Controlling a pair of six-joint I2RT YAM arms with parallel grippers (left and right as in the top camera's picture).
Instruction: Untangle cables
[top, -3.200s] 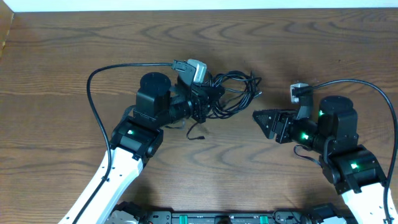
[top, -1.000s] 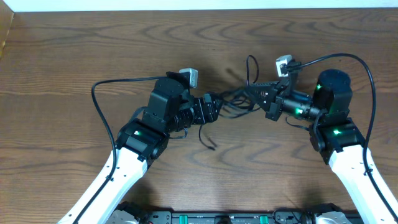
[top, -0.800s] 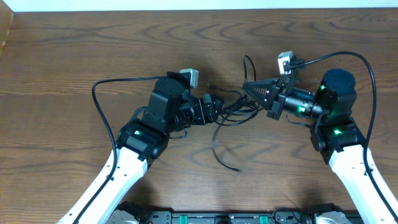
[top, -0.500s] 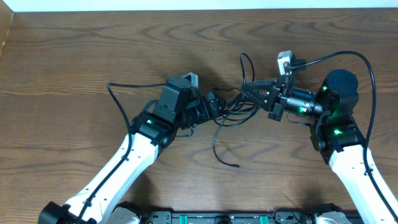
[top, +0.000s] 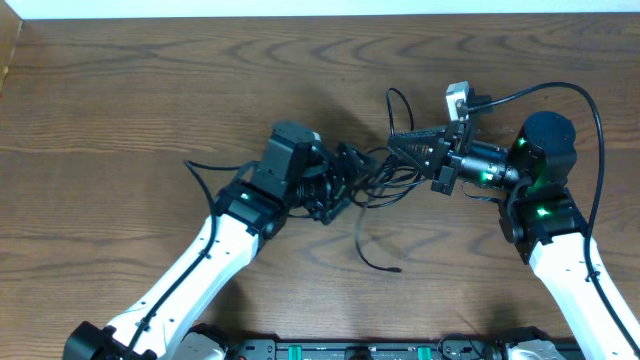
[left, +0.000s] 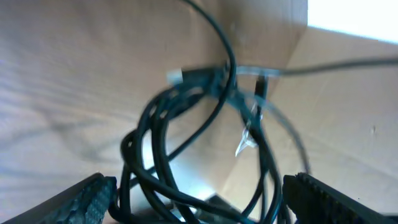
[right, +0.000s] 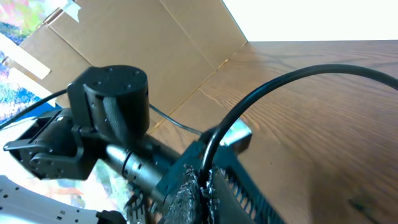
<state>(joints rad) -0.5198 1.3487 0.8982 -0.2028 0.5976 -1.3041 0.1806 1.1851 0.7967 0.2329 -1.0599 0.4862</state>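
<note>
Left gripper (left: 214, 196) jaws stand wide with nothing clamped. The black cable bundle (left: 155, 149) sits in the gap between them, its loops crossing one another; I cannot tell whether any strand touches a pad. Right gripper (top: 400, 148) jaws are pinched closed on one black strand (right: 298, 74) of that bundle, which arcs out from between the pads. From overhead, the bundle lies between the two sets of jaws, close to both. One loop (top: 397, 100) stands up just beyond the right jaws, and a free tail (top: 362, 240) trails away from the left jaws across the wooden table (top: 120, 100). Risks, as judged: (1) if the left jaws close where they stand, they would likely catch several strands at once, and pulling apart would then cinch the tangle instead of loosening it. (2) The right pinch is on a single thin strand, so a hard pull could slip it free or strain a plug end. (3) The free tail could drag and re-wrap around the bundle if the bundle is lifted quickly.
</note>
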